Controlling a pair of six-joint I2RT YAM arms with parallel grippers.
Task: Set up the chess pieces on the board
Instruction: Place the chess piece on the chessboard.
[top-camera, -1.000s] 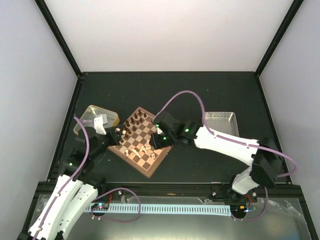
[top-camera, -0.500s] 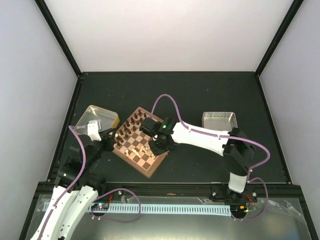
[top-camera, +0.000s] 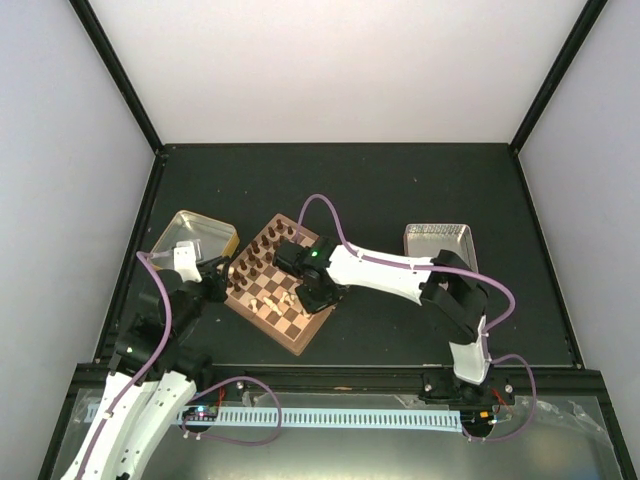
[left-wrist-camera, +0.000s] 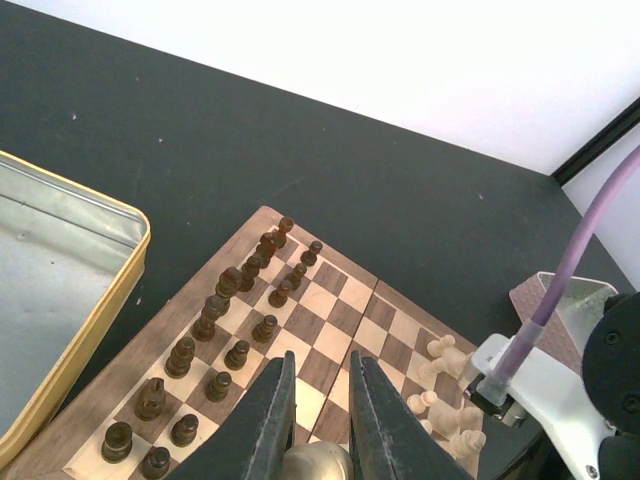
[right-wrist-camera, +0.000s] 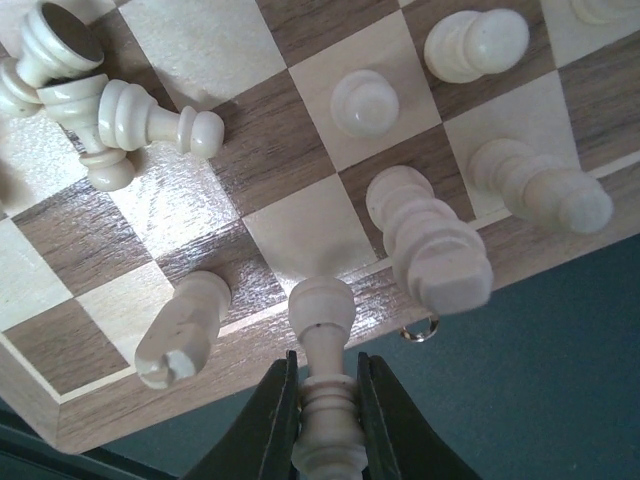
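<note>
The board (top-camera: 292, 326) lies angled between both arms. Dark chess pieces (left-wrist-camera: 230, 284) stand in two rows along its left side. Pale chess pieces (right-wrist-camera: 432, 245) cluster on the right side, some upright, some toppled (right-wrist-camera: 148, 113). My right gripper (right-wrist-camera: 326, 365) is shut on the stem of a cream piece (right-wrist-camera: 322, 305) whose round head hangs over the board's rim; from above this gripper (top-camera: 312, 292) sits over the board's near right part. My left gripper (left-wrist-camera: 321, 360) hovers at the board's left edge, jaws close together with a tan rounded piece (left-wrist-camera: 320, 462) deep between them.
A gold-tan tin (top-camera: 188, 232) lies left of the board, its rim (left-wrist-camera: 120, 270) close to my left gripper. A silver tray (top-camera: 440, 240) sits to the right. The right arm's white link (left-wrist-camera: 545, 385) reaches over the board's right corner.
My right arm came down and folded its elbow in, carrying the cream piece over the board's near right. My left gripper drew back off the board's left edge, then held still.
</note>
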